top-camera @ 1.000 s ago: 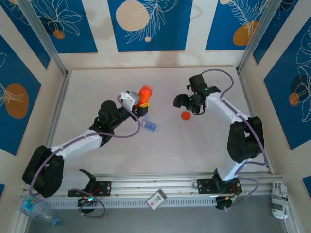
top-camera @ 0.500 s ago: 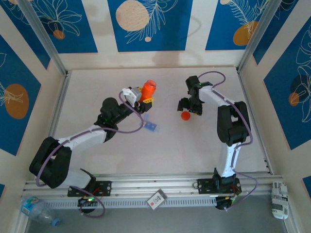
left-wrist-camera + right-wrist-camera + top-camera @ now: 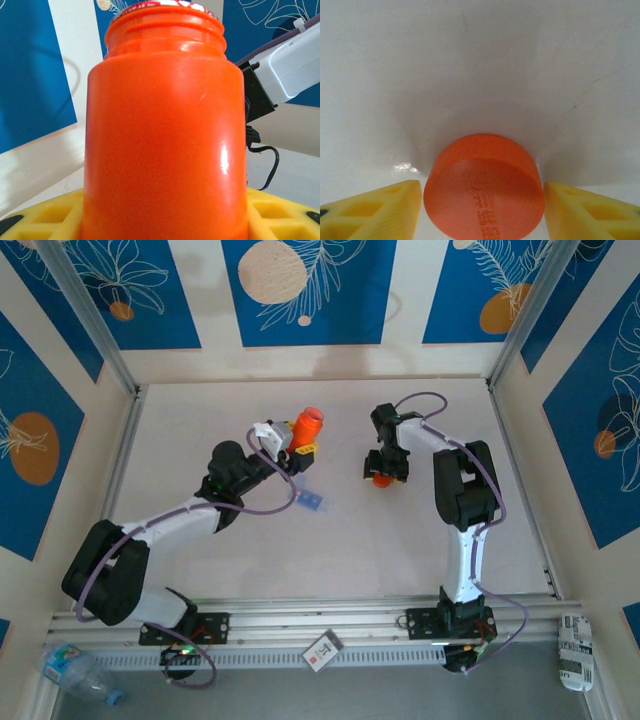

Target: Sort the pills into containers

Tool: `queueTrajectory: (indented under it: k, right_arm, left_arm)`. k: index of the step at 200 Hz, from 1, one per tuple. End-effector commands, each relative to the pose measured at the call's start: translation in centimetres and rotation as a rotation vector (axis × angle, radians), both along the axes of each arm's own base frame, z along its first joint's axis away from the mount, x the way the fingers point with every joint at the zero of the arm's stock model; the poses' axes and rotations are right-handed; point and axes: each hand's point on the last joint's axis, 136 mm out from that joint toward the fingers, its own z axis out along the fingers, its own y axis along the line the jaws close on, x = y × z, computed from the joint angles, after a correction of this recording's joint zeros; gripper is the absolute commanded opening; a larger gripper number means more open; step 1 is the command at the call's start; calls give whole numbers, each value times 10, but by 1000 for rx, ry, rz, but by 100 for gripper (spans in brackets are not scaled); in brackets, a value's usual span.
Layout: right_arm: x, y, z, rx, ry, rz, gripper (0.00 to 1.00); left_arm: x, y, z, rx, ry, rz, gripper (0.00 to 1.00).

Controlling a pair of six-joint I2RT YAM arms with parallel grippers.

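Nearest to the arms, the box (image 3: 311, 501) lies flat on the white table (image 3: 190, 430), a bit left of the middle. No claw touches it. It looks too small from above to tell if any pills are inside. A little further back and to the right, the right claw (image 3: 382, 474) points down at the cap (image 3: 484, 192), which lies flat on the table. Its yellow fingers (image 3: 375, 207) sit one on each side of the cap, very close to it. It is not clear if they squeeze the cap or just wait beside it. Further back, the left claw (image 3: 300, 448) pinches the bottle (image 3: 165, 140) low down and holds it up, leaning a bit, just past the box. The bottle has no cap on, so its mouth looks open. What is inside cannot be seen. The job looks like it is near its end. The bottle is open and in hand, but the sorting into the box is most likely done.
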Motion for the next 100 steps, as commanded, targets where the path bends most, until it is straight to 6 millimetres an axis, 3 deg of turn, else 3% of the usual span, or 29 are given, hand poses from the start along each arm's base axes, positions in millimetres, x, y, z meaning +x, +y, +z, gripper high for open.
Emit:
queueTrajectory:
  k: [1,58,100]
  right_arm:
    - [-7,0,-6,-9,25,9,60]
    - [-6,2,-2,3,21,18,39]
    - [3,11,35,50,-52,29,37]
  left_arm:
    - [0,-2,10,-25,-16,-26,0]
    - [1,-2,-2,-13,5,-25,0]
    - [7,-6,-12,9,-1,-25,0]
